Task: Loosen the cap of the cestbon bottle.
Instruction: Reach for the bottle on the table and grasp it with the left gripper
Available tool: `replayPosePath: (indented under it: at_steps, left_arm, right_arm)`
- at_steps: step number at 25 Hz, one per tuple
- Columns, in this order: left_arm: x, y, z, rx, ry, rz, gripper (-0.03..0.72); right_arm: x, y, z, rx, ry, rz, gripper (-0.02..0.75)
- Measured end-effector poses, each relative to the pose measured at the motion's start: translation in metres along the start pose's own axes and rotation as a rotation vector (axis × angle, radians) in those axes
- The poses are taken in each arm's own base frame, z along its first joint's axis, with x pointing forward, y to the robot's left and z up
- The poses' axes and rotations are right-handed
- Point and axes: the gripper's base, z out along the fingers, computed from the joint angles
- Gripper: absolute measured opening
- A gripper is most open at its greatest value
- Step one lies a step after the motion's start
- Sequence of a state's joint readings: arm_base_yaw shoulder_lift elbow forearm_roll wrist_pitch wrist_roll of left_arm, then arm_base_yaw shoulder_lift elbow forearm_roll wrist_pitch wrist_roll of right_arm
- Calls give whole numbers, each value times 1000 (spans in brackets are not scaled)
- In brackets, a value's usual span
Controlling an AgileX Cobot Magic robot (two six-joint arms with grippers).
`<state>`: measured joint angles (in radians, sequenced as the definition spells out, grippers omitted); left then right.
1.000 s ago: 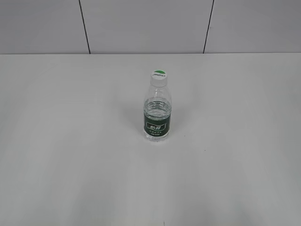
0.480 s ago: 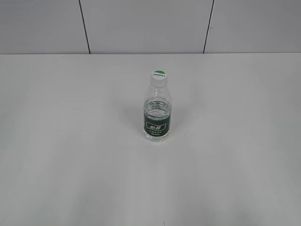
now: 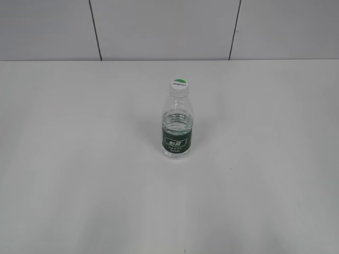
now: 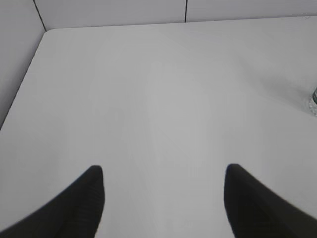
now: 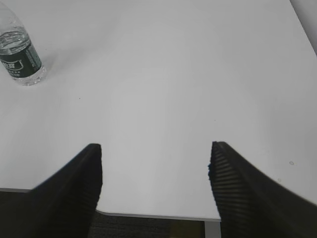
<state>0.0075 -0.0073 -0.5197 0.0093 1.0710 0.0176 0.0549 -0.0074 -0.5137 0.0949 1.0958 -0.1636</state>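
Note:
The cestbon bottle point(image 3: 177, 127) stands upright in the middle of the white table point(image 3: 79, 159), clear with a dark green label band. Its white cap point(image 3: 179, 85) with a green half-circle sits on the neck. Neither gripper shows in the exterior view. In the left wrist view my left gripper point(image 4: 163, 171) is open and empty over bare table; only the bottle's edge point(image 4: 313, 101) shows at the far right. In the right wrist view my right gripper point(image 5: 154, 148) is open and empty near the table's front edge; the bottle point(image 5: 19, 57) stands far off at the upper left, its cap out of frame.
A grey panelled wall point(image 3: 159, 26) runs behind the table. The table's front edge point(image 5: 158, 216) shows between the right fingers, with dark floor below. The table's far left corner point(image 4: 47, 32) shows in the left wrist view.

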Motion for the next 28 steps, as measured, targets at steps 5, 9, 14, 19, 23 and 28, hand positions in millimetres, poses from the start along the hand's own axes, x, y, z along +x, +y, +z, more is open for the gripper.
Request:
replayPosePath:
  at_steps: [5,9,14,19,23,28]
  left_arm:
    - [0,0,0,0,0,0,464]
    - [0,0,0,-3,0,2,464]
    - [0,0,0,-3,0,2,464]
    - [0,0,0,-3,0,2,464]
    - [0,0,0,-1,-1,1,464]
    - [-9,0,-4,-2,-77,0,464]
  right_arm:
    - [0,0,0,0,0,0,516]
    - [0,0,0,0,0,0,516]
    - [0,0,0,0,0,0,516]
    - [0,0,0,0,0,0,516]
    - [0,0,0,0,0,0,516]
    - [0,0,0,-1,0,0,516]
